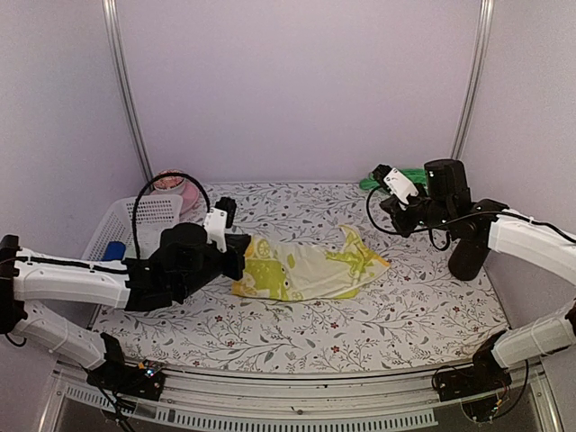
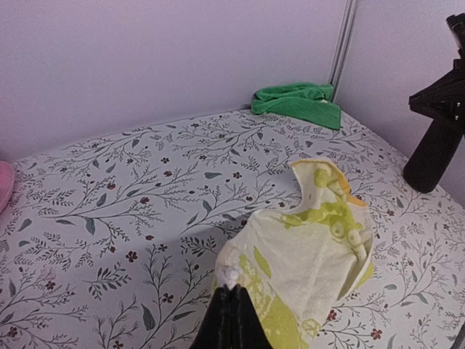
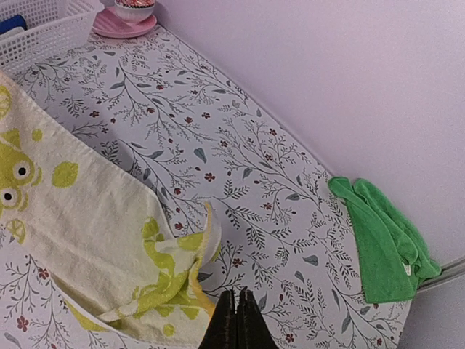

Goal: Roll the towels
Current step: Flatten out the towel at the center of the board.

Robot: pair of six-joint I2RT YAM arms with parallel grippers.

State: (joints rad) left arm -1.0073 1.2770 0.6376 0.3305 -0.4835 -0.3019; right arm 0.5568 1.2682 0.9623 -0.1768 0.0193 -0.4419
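Note:
The yellow-lime towel [image 1: 306, 267] lies spread across the middle of the table, its right corner curled upward [image 3: 211, 225]. My left gripper [image 1: 241, 256] is shut on a small bunch of cloth at the towel's left end [image 2: 231, 276]; the rest of the yellow towel [image 2: 305, 254] stretches away from it. The plain green towel [image 3: 378, 240] lies crumpled at the back right corner [image 2: 298, 102]. My right gripper [image 3: 236, 294] is shut with nothing in it, raised just beside the yellow towel's curled corner, and in the top view the right gripper [image 1: 382, 173] hangs in front of the green towel [image 1: 367, 184].
A white mesh basket [image 1: 148, 216] stands at the left edge with a blue object inside. A pink bowl [image 1: 166, 183] sits behind it by the back wall. A black cylinder [image 2: 436, 138] stands upright at the right side of the floral tablecloth.

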